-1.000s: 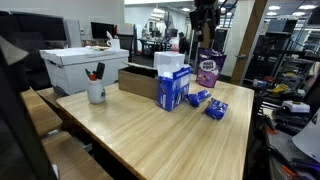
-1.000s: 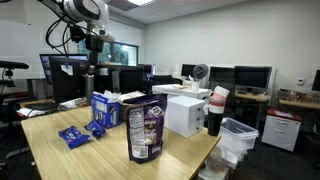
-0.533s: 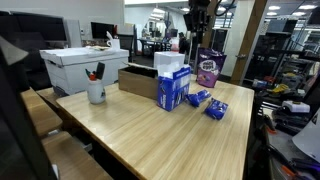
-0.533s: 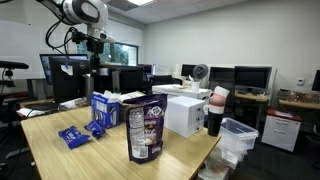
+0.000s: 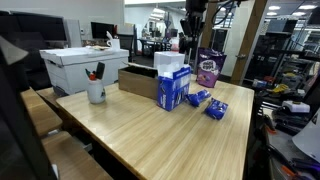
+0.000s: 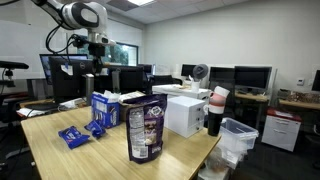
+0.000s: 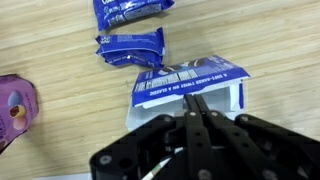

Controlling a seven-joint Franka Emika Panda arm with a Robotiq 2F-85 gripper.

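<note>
Blue carton (image 7: 160,85) stood on wooden table (image 7: 50,40), gripper (image 7: 193,100) hung above it, fingers clenched empty, blue packets (image 7: 130,47) at eleven o'clock, purple bag (image 7: 12,108) at eight o'clock.

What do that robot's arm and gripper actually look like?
The arm is white and rounded, with dark joints and black cables looping beside it. The gripper is all black, with two slim fingers on angular links.
</note>
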